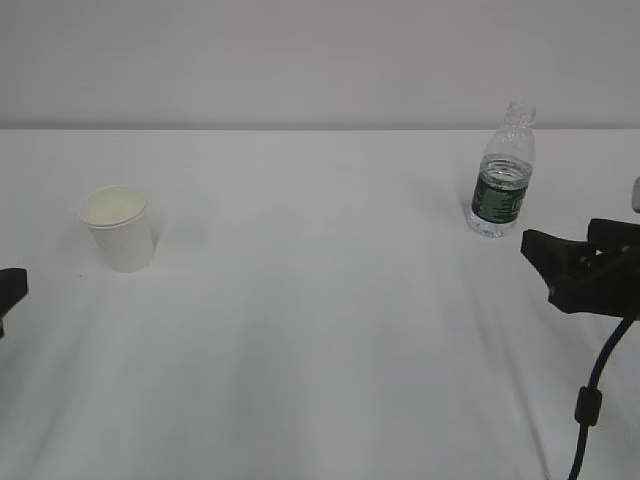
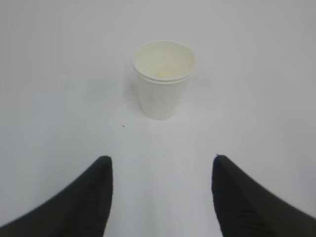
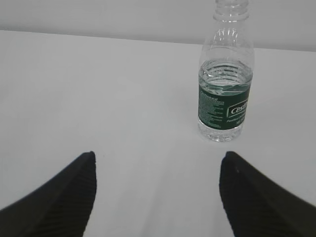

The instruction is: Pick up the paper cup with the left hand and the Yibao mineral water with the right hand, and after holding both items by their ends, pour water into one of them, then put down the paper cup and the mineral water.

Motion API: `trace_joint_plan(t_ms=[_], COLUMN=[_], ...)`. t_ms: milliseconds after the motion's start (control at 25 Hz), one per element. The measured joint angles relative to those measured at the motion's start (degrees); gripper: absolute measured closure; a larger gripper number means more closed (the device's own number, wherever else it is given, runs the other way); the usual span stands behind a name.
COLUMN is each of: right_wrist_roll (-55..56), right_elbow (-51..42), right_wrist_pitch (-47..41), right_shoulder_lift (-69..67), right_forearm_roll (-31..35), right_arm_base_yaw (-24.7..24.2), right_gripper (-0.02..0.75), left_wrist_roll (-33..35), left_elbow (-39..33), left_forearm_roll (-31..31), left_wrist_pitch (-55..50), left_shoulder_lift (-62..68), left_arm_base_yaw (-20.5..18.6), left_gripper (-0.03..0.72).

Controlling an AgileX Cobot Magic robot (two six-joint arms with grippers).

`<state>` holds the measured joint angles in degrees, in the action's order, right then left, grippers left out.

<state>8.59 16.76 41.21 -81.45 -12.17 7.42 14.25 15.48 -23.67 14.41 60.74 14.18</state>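
One paper cup (image 1: 119, 228) stands upright on the white surface (image 1: 320, 330), ahead of the left end effector (image 2: 160, 190) and well apart from it. In the left wrist view the cup's rim shows a doubled edge, so whether this is a single cup or two nested cannot be told. One Yibao mineral water (image 1: 502, 172) bottle, uncapped, stands upright ahead of the right end effector (image 3: 158, 190), a little to its right. Two end effectors are in view, one on each side, each with two black fingers (image 2: 84, 197) set apart. One black cable (image 1: 592, 400) hangs below the right one.
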Motion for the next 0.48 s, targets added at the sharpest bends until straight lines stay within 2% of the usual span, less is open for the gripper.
trace_joint_plan(t_ms=[240, 480], right_wrist_roll=[-0.23, -0.57], right_elbow=[0.00, 0.00], right_wrist_pitch=[0.00, 1.22], right_shoulder_lift=[0.00, -1.59], right_forearm_roll=[0.23, 0.69], right_arm_base_yaw=[0.00, 0.00], right_gripper=[0.149, 0.149], left_wrist_roll=[0.00, -0.11], left_elbow=[-5.26, -7.82], left_forearm_roll=[-2.22, -3.10], left_wrist_pitch=[16.28, 24.31], left_shoulder_lift=[4.83, 8.13], left_arm_base_yaw=[9.22, 10.51], left_gripper=[0.241, 0.241])
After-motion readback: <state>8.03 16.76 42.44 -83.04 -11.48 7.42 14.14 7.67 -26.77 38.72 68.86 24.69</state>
